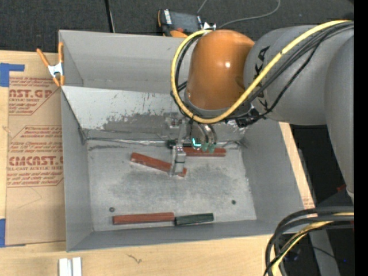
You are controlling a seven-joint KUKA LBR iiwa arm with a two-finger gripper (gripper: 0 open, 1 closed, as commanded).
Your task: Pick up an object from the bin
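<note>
While a long thin stick (164, 218), red-brown with a dark green end, lies well in front of it in the grey metal bin (115, 96), the flat red-brown bar (148, 162) has the gripper (179, 167) at its right end. I cannot tell whether the gripper is clamped on it. Beyond that end lies a small red-and-green piece (214, 150).

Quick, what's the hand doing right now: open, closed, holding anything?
Hand: cannot be told whether it is open or closed. It sits at the right end of a reddish-brown stick.
</note>
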